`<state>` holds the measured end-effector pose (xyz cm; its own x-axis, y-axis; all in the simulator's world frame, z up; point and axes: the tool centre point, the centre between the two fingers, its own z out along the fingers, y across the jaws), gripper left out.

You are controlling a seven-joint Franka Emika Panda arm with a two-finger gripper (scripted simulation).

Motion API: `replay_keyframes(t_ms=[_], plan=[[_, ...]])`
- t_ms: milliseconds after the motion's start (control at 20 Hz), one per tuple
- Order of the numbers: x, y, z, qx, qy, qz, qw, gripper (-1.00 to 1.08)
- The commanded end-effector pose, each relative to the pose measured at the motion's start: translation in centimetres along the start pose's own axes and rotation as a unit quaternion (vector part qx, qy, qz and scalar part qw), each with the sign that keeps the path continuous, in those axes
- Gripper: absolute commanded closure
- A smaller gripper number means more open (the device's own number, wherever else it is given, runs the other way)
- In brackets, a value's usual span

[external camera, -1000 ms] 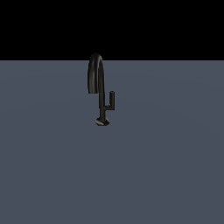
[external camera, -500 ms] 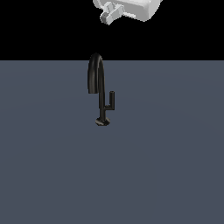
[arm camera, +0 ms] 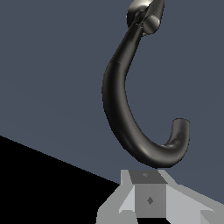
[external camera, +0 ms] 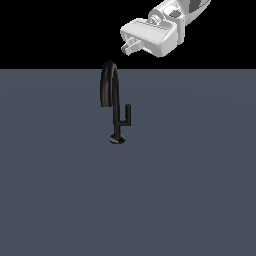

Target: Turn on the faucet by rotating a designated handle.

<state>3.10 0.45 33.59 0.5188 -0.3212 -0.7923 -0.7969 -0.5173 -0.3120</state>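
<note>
— Where is the gripper (external camera: pixel 129 47) now?

— Up high, above the faucet (external camera: pixel 114 102) and off toward the exterior view's right. The white arm slants in from the upper right corner, and the gripper's end points down and to the exterior view's left, in the air above the top of the spout (external camera: pixel 109 82).

— Is it touching anything?

— No. There is clear space between it and the arch of the spout. It holds nothing.

— Open or shut?

— From the side I see only a short pale stub at its tip, with no gap showing, and in the wrist view the grey fingers of the gripper (arm camera: pixel 151 199) show only at the edge, so I cannot tell how far the jaws stand apart.

— And the faucet itself?

— It stands upright on the grey desk (external camera: pixel 190 190), a thin dark thing on a small round base (external camera: pixel 117 139). The stem rises straight, then the spout arches over and comes down on the exterior view's left side.

— The handle?

— The handle (external camera: pixel 126 116) branches off the stem toward the exterior view's right, a short bar ending in an upright stub. It sits about midway up the stem, well below the gripper, with nothing touching it.

— What does the wrist camera see?

— The curved spout (arm camera: pixel 127 113) from above, looming large and glossy, its open end hooked round, with the base (arm camera: pixel 142 13) far down past it. The gripper sits just beside the bend of the arch in that view.
</note>
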Motion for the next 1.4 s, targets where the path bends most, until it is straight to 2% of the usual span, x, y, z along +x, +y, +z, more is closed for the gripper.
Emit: replay_keyframes(t_ms=[0,200,350,800,1100,1350], plan=[[2.0,-0.3,0.2,0.025,-0.023,0.025,0.9991,1.08],[5.4,-0.7,0.7,0.066,-0.061,0.066,0.9937,1.08],[8.1,-0.8,1.4,0.099,-0.092,0.100,0.9858,1.08],[15.5,-0.6,4.1,0.190,-0.176,0.193,0.9465,1.08],[18.5,-0.2,5.8,0.228,-0.210,0.233,0.9217,1.08],[19.8,0.0,6.7,0.245,-0.225,0.249,0.9094,1.08]])
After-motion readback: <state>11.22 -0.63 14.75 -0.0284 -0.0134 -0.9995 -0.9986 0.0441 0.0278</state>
